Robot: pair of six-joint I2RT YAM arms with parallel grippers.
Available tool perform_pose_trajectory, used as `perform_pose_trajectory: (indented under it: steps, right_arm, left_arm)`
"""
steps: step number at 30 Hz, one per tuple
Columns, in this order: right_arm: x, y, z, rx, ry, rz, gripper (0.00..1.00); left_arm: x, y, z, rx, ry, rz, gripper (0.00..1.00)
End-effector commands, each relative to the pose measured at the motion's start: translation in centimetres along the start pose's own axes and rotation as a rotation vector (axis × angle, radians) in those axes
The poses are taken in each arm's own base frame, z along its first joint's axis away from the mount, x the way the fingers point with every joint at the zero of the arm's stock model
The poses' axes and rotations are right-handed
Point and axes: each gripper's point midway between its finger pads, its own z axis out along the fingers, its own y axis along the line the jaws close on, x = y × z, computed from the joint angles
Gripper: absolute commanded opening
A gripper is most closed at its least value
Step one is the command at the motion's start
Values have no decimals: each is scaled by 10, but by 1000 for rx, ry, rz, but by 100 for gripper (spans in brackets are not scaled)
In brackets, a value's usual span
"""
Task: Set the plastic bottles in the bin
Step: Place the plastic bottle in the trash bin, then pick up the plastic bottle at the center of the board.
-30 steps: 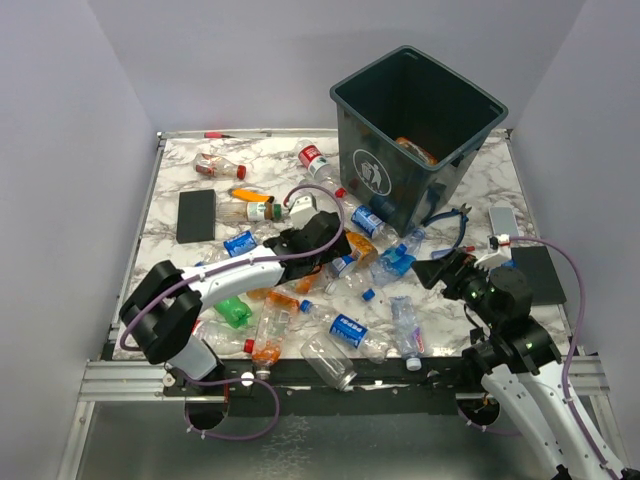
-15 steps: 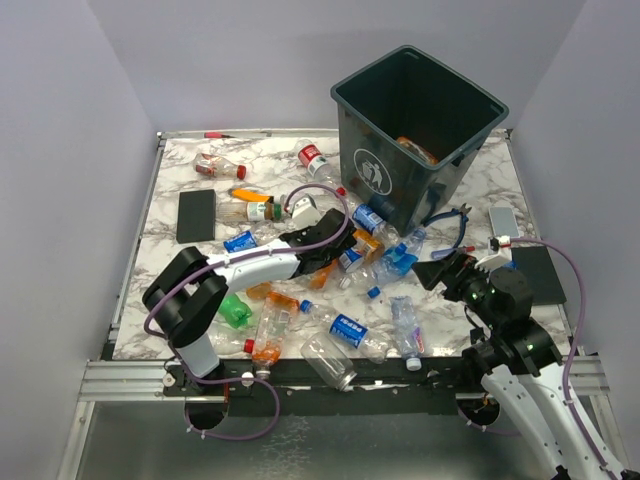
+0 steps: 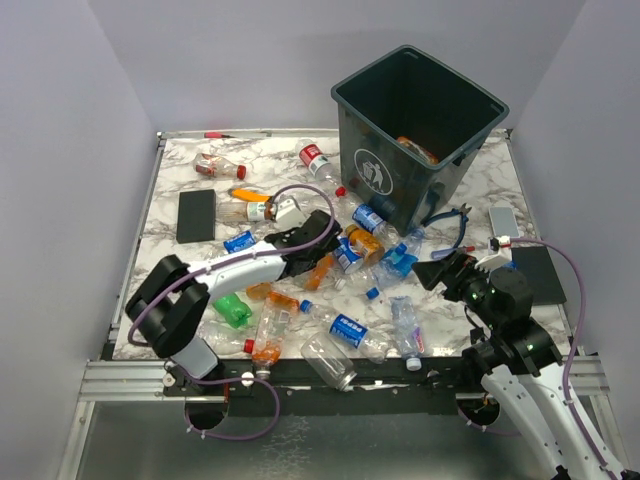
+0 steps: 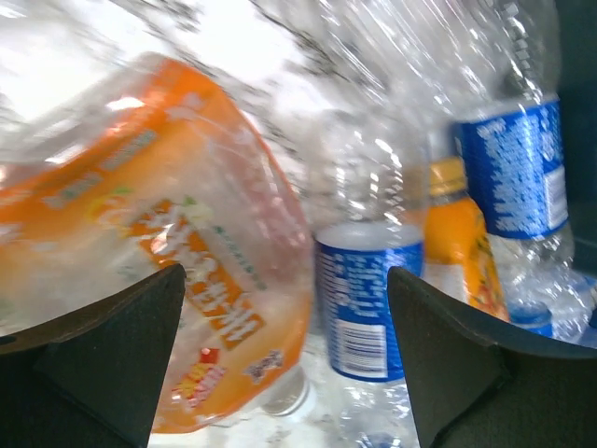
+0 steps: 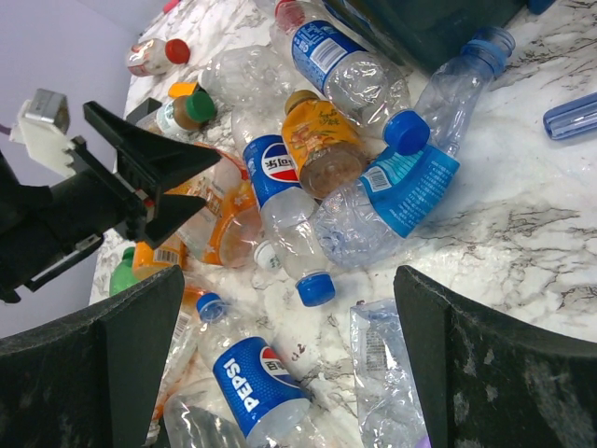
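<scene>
bin (image 3: 380,172): back right on table (image 3: 175,185) | plastic bottles (image 3: 348,327): strewn before and left of bin

Marble-patterned tabletop (image 3: 185,180) carried everything. Flat black rectangular pad (image 3: 196,215) lay near left edge, long orange-handled tool (image 3: 244,194) just right of it. Blue-handled pliers (image 3: 458,224) lay toward right side, grey box (image 3: 502,221) nearby. Second black pad (image 3: 541,273) sat at right edge.

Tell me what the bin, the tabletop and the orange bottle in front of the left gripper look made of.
The bin: rigid moulded plastic, dark green-grey, smooth with a dull sheen. The tabletop: white with grey veins like marble, possibly a printed laminate. The orange bottle: thin translucent plastic, glossy, dented, with a printed label.
</scene>
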Motion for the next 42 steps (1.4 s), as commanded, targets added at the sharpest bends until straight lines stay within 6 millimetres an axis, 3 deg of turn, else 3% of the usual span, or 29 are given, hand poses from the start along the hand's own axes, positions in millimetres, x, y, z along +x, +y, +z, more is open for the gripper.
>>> perform_pose_trajectory:
  steps: [1, 5, 8, 11, 18, 24, 30, 34, 42]
  right_arm:
    - [2, 0, -3, 4, 11, -1, 98]
    - [1, 0, -2, 6, 11, -4, 98]
    - [1, 0, -2, 9, 10, -3, 98]
    - [0, -4, -3, 31, 2, 11, 98]
    - [-1, -18, -1, 109, -24, 78, 98]
    - [7, -13, 1, 76, 27, 51, 98]
    - [12, -8, 0, 57, 67, 38, 98]
    - [10, -6, -1, 40, 50, 37, 98]
    - [11, -5, -1, 38, 57, 35, 98]
  left_arm:
    - [-42, 27, -25, -55, -118, 18, 91]
    - [-68, 9, -51, 15, -171, 5, 93]
    - [-72, -5, -63, 62, -166, 13, 93]
    - [-63, -20, -69, 101, -140, 26, 93]
    - [-20, -52, -75, 143, -115, 136, 94]
    - [-2, -54, -69, 131, -104, 130, 99]
    - [-16, -50, -63, 137, -115, 76, 99]
    - [3, -64, -61, 305, 1, 2, 99]
    - [34, -73, -39, 230, 85, -43, 99]
